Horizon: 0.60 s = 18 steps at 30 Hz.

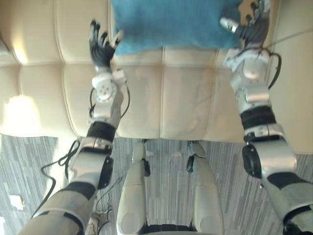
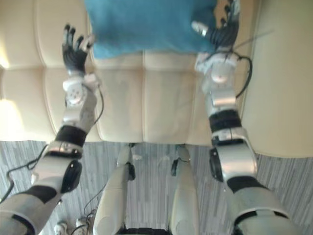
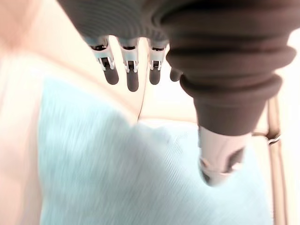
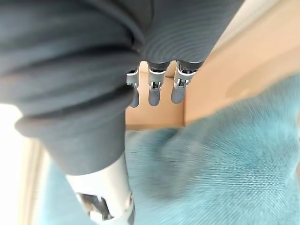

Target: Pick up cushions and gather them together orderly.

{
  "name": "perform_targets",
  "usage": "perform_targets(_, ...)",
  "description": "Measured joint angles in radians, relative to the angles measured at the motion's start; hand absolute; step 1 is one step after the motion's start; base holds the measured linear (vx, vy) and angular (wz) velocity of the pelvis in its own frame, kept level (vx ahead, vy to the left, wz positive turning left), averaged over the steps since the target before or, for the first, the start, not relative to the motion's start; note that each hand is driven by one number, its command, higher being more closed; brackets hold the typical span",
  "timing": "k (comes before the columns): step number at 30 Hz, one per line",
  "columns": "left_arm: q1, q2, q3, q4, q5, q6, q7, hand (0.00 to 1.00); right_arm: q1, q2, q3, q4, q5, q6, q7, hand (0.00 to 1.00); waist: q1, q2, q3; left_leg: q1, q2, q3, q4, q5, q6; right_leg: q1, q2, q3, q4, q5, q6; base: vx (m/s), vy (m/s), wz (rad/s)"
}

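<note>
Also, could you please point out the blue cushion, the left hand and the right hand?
blue cushion (image 1: 171, 22): left eye view, middle of its fabric.
left hand (image 1: 101, 49): left eye view, on its dark cover.
right hand (image 1: 253, 29): left eye view, on its dark cover.

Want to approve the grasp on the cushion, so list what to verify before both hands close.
1. Left hand open, fingers straight: ok.
2. Right hand open, fingers straight: ok.
3. Hands flank the blue cushion, one at each near corner: ok.
4. Fingers touching the cushion's fabric: cannot tell on either side.
5. Cushion rests on the cream sofa with nothing on top of it: ok.
6. Spot to gather it to: cannot tell.
</note>
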Motion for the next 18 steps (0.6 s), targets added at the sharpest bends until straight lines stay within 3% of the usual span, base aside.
perform_targets(2, 0.151, 0.015, 0.003, -0.064, 0.001, -0.001, -0.028, 0.00, 0.193, 0.009, -0.006, -0.103, -0.008, -0.011, 0.025, 0.00, 0.007, -0.002, -0.088, 0.007, 0.004, 0.002, 0.000, -0.032, -0.005, 0.001, 0.002, -0.002, 0.011, -0.027, -0.002, 0.07, -0.069, -0.04)
perform_targets(5, 0.308, 0.008, 0.019, -0.091, 0.008, 0.002, -0.062, 0.00, 0.392, 0.041, -0.023, -0.181, -0.037, -0.020, 0.065, 0.00, 0.011, -0.004, -0.104, 0.089, 0.007, 0.012, 0.000, -0.036, 0.003, 0.074, 0.002, -0.001, 0.027, -0.057, -0.005, 0.13, -0.093, 0.01)
perform_targets(10, 0.623, -0.095, 0.040, -0.108, 0.123, 0.029, -0.110, 0.00, 0.727, 0.177, -0.071, -0.212, -0.084, -0.024, 0.146, 0.00, 0.011, -0.014, -0.194, 0.223, 0.009, 0.021, 0.011, -0.089, -0.002, 0.210, 0.007, -0.011, 0.027, -0.105, -0.008, 0.15, -0.072, -0.02)
perform_targets(14, 0.801, -0.179, 0.077, 0.047, 0.200, 0.063, -0.153, 0.00, 0.884, 0.260, -0.109, -0.008, -0.149, -0.024, 0.196, 0.00, 0.001, -0.035, -0.301, 0.319, 0.015, 0.025, 0.038, -0.144, -0.004, 0.346, 0.017, -0.017, -0.050, -0.110, -0.006, 0.09, -0.014, -0.04)
perform_targets(18, 0.870, -0.215, 0.119, 0.232, 0.217, 0.103, -0.189, 0.00, 0.925, 0.325, -0.188, 0.253, -0.143, 0.008, 0.212, 0.00, -0.005, -0.050, -0.352, 0.395, 0.017, 0.046, 0.025, -0.177, 0.002, 0.449, 0.023, -0.011, -0.153, -0.086, 0.003, 0.02, 0.033, -0.12)
